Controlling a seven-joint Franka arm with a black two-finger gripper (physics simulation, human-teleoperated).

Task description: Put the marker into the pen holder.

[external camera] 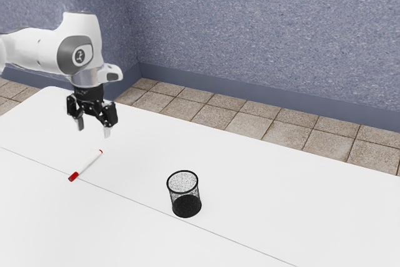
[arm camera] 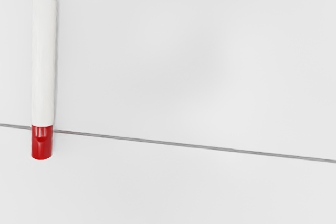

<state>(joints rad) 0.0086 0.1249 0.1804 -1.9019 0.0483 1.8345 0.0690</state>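
Note:
My gripper (external camera: 94,130) hangs above the table in the exterior view, open, its two fingertips well apart with nothing between them. Below it, the marker (external camera: 86,164) lies flat on the tabletop, white with a red cap and a small red end. In the wrist view the same marker (arm camera: 43,61) shows at full length, its red cap crossing a thin seam. The pen holder (external camera: 185,194), a black mesh cup, stands upright toward the exterior view's right from the marker.
The white table (external camera: 262,186) has a thin seam line running under the marker's cap and past the pen holder. Beyond its far edge are a tiled floor (external camera: 215,114) and a blue-grey wall (external camera: 262,29).

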